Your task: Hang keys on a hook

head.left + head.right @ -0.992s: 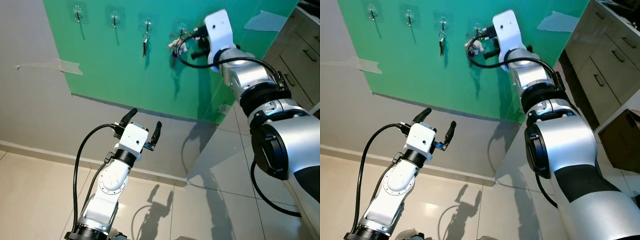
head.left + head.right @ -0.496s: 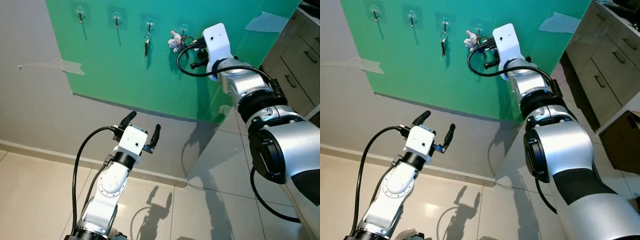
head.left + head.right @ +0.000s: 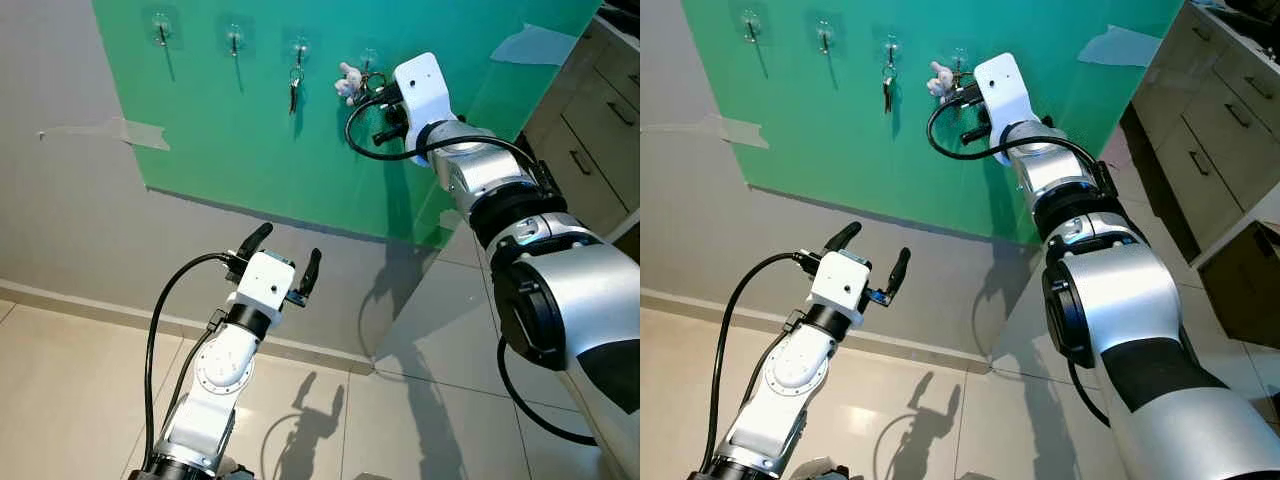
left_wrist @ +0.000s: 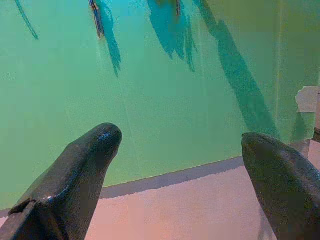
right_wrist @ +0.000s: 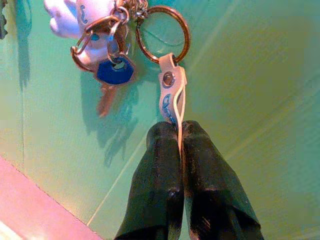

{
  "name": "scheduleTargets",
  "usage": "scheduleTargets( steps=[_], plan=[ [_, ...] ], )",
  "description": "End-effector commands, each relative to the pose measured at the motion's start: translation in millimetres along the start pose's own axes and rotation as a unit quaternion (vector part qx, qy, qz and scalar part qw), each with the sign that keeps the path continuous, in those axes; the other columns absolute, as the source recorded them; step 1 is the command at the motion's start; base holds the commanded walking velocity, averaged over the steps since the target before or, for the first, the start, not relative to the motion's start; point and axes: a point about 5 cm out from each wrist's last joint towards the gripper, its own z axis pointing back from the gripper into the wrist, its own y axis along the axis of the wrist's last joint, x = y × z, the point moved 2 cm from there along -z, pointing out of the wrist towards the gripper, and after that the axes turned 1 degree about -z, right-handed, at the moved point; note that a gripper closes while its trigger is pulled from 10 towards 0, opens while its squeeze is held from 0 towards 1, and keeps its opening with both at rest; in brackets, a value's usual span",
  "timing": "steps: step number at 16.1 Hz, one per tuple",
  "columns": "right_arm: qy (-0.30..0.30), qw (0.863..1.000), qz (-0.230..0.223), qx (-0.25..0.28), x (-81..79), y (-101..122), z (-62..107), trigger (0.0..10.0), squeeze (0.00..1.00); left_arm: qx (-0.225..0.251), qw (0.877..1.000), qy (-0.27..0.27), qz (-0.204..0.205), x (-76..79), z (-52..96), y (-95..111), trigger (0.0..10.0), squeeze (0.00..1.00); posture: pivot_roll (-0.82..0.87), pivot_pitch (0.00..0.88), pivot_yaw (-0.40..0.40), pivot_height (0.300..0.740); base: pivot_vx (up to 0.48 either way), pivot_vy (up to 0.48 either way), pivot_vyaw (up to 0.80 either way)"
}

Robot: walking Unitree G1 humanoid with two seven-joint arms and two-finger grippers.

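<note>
A green board (image 3: 300,150) on the wall carries a row of clear hooks. My right gripper (image 5: 179,127) is raised to the rightmost hook (image 3: 368,58) and is shut on the white strap (image 5: 170,95) of a key bunch. On the bunch's brass ring (image 5: 162,32) hang a blue-headed key (image 5: 114,72) and a white plush charm (image 3: 348,80). The bunch sits right at that hook; I cannot tell whether the ring is over it. My left gripper (image 3: 291,240) is open and holds nothing, low in front of the grey wall below the board.
A single key (image 3: 292,92) hangs from the third hook (image 3: 297,47). The two hooks to its left (image 3: 158,28) (image 3: 232,38) are bare. Cabinet drawers (image 3: 600,120) stand at the right. Below is tiled floor (image 3: 80,400).
My right gripper moved down at the rightmost hook, then shifted a little to the left. The left arm has stayed put.
</note>
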Motion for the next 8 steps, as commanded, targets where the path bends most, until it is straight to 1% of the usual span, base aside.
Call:
scheduleTargets(
  steps=[1, 2, 3, 5, 8],
  plan=[
    [-0.007, 1.000, 0.006, -0.012, 4.1, -10.9, 1.0, 10.0, 0.00, 0.007, 1.000, -0.004, -0.002, 3.8, -2.4, 5.1, 10.0, 0.00, 0.03, 0.000, -0.145, 0.740, 0.000, 0.000, 0.00],
    [-0.007, 1.000, 0.006, -0.012, 3.8, -11.4, 0.9, 10.0, 0.00, 0.007, 1.000, -0.004, -0.002, 3.8, -2.5, 5.2, 10.0, 0.00, 0.03, 0.000, -0.145, 0.740, 0.000, 0.000, 0.00],
    [-0.002, 1.000, 0.000, -0.015, 2.6, -13.2, 0.9, 10.0, 1.00, 0.007, 1.000, -0.003, -0.002, 3.9, -2.0, 5.0, 10.0, 0.00, 0.03, 0.000, -0.146, 0.740, 0.000, 0.000, 0.00],
    [0.007, 1.000, 0.000, -0.018, -0.2, -16.4, 0.7, 10.0, 1.00, 0.006, 1.000, -0.003, -0.001, 4.5, -0.9, 4.7, 10.0, 0.00, 0.03, 0.000, -0.146, 0.740, 0.000, 0.000, 0.00],
    [0.004, 1.000, 0.001, -0.021, -0.2, -17.6, 0.7, 10.0, 1.00, 0.005, 1.000, -0.003, -0.001, 4.6, -0.4, 4.9, 10.0, 0.00, 0.03, 0.000, -0.147, 0.740, 0.000, 0.000, 0.00]
  ],
)
